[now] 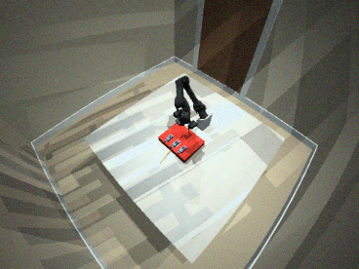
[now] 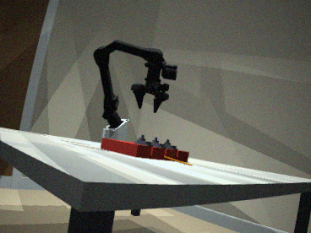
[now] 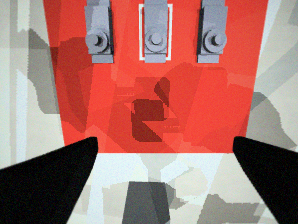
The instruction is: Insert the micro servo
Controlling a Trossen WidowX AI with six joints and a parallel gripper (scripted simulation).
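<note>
The micro servo (image 1: 175,144) (image 2: 155,143) (image 3: 156,27) stands in the middle of a row of three on the red deck (image 1: 195,141) (image 2: 120,148) (image 3: 210,107), inside the white outline (image 3: 171,50). Its output shaft points up, and its top is in line with its neighbours. Its orange cable (image 1: 166,156) (image 2: 179,160) comes out at the deck's outer side and runs down onto the table; the notch and the ears' contact cannot be made out. My gripper (image 2: 148,110) (image 3: 165,143) is wide open and empty, high above the deck and to the arm-base side of the servo.
Two similar servos (image 3: 99,25) (image 3: 215,25) flank the middle one. The arm's pale base block (image 1: 205,121) (image 2: 115,132) stands on the table behind the deck. A dark grey block (image 3: 146,202) shows at the bottom of the wrist view.
</note>
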